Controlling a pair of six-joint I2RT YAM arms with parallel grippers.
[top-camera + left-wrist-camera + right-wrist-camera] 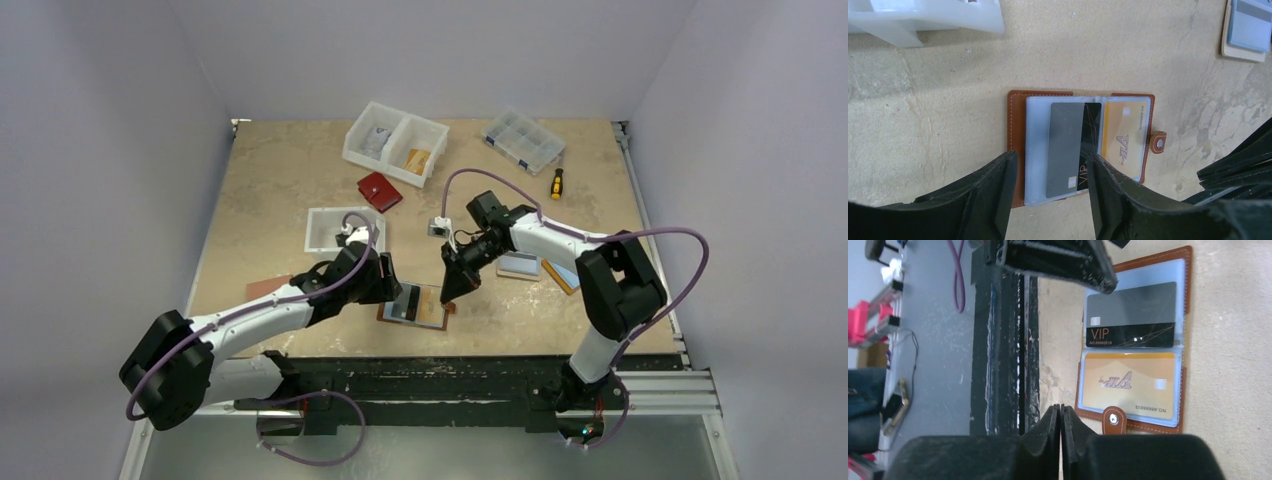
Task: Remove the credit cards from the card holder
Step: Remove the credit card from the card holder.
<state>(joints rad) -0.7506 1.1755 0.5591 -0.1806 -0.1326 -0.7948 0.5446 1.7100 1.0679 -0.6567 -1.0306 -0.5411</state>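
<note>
The holder (1015, 150) lies open on the table (948, 125), with a dark card (1065, 145) and a gold card (1122, 140) still sleeved inside, the left gripper (1049, 156) spread over its dark-card half, and the right gripper (1060, 412) closed empty beside its tab (1114, 421).

table (280, 180): mottled beige-tan with paler blotches.
card holder (1016, 150): reddish-brown, pale stitching along the border; inner sleeves clear with a bluish tint.
snap tab (1159, 143): same brown, silver stud.
dark credit card (1068, 145): half matte grey, half black; gold "vip" lettering, fine gold lines, pale chip.
gold credit card (1123, 140): yellow-orange, metallic lettering, dark number print along one edge.
left gripper (1051, 156), right gripper (1060, 410): black.
arms (250, 315): white shells, black joints.
cables (690, 270): purple.
toward the table's far edge: wallet (380, 191) bright red; bins (395, 143) white; organiser box (522, 140) clear; screwdriver (557, 183) yellow and black.
near the right edge: second holder (520, 265), tan with a light-blue panel.
</note>
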